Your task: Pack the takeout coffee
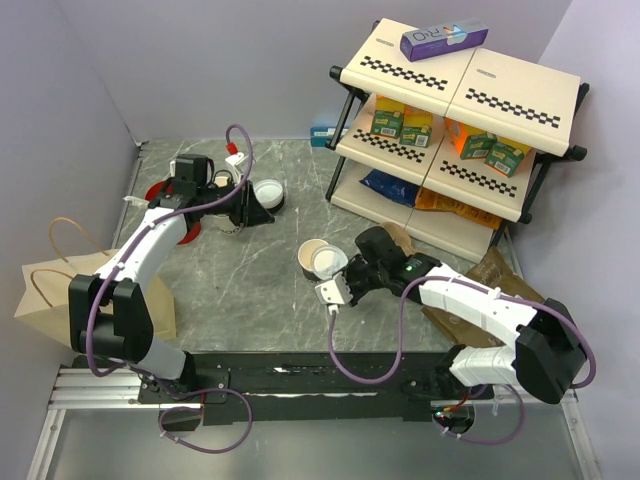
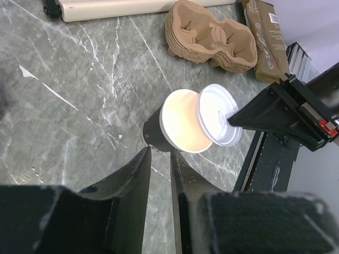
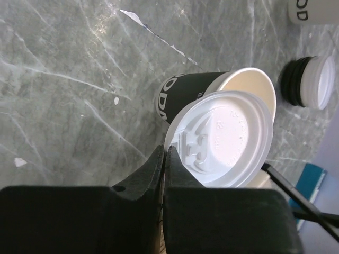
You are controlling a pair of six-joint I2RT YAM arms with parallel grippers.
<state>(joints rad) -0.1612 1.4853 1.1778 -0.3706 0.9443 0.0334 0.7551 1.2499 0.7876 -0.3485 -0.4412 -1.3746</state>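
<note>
Where my right end effector (image 3: 163,159) meets the work, its jaws are pinched tight on the rim of the white lid (image 3: 225,137). The lid hangs tilted over the open mouth of the takeout coffee cup (image 3: 183,92), covering part of it without being seated. The cup stands upright near the middle of the grey marbled surface (image 1: 250,290), its dark body showing white lettering and its cream inside exposed on the left.

My left end effector (image 2: 160,156) sits near the cup, to its left and a little farther back. It points at the cup, fingers a narrow gap apart with nothing between them. A short stack of lids (image 1: 268,190), white on top, rests close beside it on the far side.

Right of the cup, beyond my right arm, lies a stack of cardboard cup carriers (image 2: 206,34) with a brown packet (image 2: 267,37) beside it. Both sit in front of the shelf rack (image 1: 460,110) at the far right. A brown paper bag (image 1: 60,290) lies at the near left.
</note>
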